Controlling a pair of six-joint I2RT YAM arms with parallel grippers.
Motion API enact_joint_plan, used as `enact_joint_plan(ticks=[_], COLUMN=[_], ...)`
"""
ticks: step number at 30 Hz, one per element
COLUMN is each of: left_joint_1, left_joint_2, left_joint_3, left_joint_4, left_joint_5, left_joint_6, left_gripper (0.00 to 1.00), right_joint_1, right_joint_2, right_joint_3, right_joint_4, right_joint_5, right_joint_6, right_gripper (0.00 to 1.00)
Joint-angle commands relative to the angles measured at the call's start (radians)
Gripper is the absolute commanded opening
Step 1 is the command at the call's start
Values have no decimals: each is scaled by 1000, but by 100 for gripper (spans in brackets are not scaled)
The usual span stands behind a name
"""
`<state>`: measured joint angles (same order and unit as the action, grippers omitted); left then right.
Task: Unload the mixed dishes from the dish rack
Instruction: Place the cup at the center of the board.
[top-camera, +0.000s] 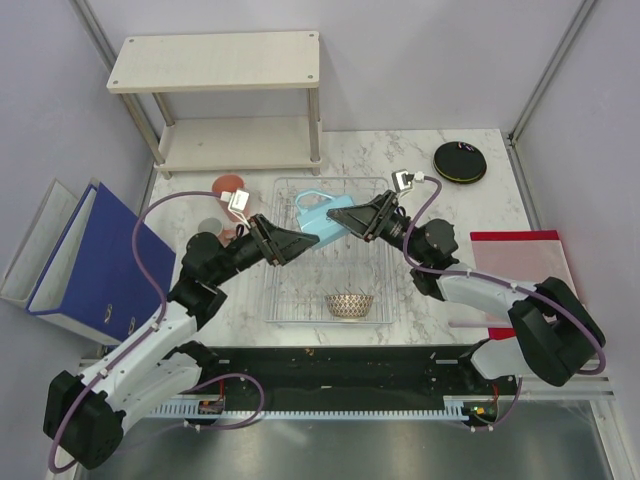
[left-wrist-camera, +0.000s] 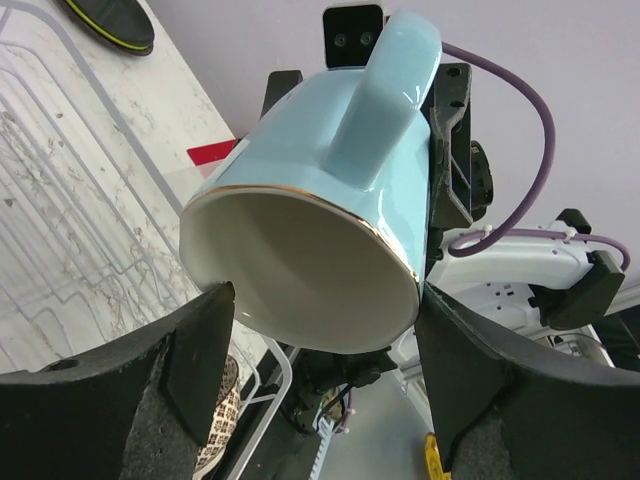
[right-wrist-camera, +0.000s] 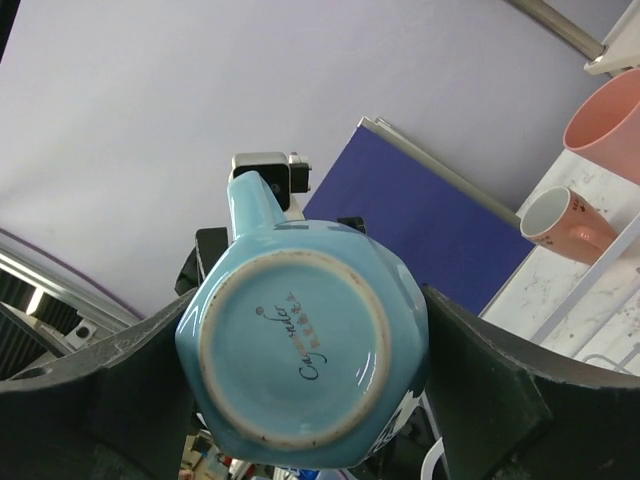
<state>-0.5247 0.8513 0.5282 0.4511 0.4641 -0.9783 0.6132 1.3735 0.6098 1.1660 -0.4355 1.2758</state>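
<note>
The light blue cup (top-camera: 325, 222) hangs on its side above the dish rack (top-camera: 275, 300), caught between both arms. My left gripper (top-camera: 305, 238) comes from the left, and its pads press the cup's gold-edged rim (left-wrist-camera: 300, 290) on both sides. From the right, my right gripper (top-camera: 347, 222) has its fingers against the cup's body by the base (right-wrist-camera: 300, 360). The handle (left-wrist-camera: 375, 110) points back. A net-patterned beige bowl (top-camera: 349, 304) sits in the rack's near end. Two salmon pink cups (right-wrist-camera: 610, 110) (right-wrist-camera: 565, 225) stand on the table left of the rack.
A two-tier beige wooden shelf (top-camera: 215, 60) stands at the back left. A blue binder (top-camera: 100, 260) leans at the left edge. A black plate with a lime rim (top-camera: 460, 162) lies at the back right, and a flat red sheet (top-camera: 515, 262) lies right of the rack.
</note>
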Motion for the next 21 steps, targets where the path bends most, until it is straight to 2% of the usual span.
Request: enact_joint_plan(ticks=[1,8,12,17,19,20,21], left_joint_1=[0,-6,-11,-20,-24,-27,-28], left_joint_2=[17,6,-11,-20,-18,-17,-14], left_joint_3=[15,16,16,23,16,13,12], left_joint_4=[9,46,70,89,101,106,110], left_joint_5=[-22,-8,1,5,7,7,7], left_joint_6=[10,-20,-43,-54,-59,-60,-62], left_gripper=[78,67,51,40,31,19,10], right_joint_1=[29,46,49,57,60,65,65], right_joint_2=[-45,25,59,85,94,96,99], right_joint_3=[67,21,16,18,16,12,10], right_joint_4=[142,213,233,244,244,245,244], right_joint_5=[-40,-23,-20,-20,-19,-19,-17], right_joint_6=[-7,11,17,20,20,20,22], right_gripper=[0,0,0,0,0,0,0])
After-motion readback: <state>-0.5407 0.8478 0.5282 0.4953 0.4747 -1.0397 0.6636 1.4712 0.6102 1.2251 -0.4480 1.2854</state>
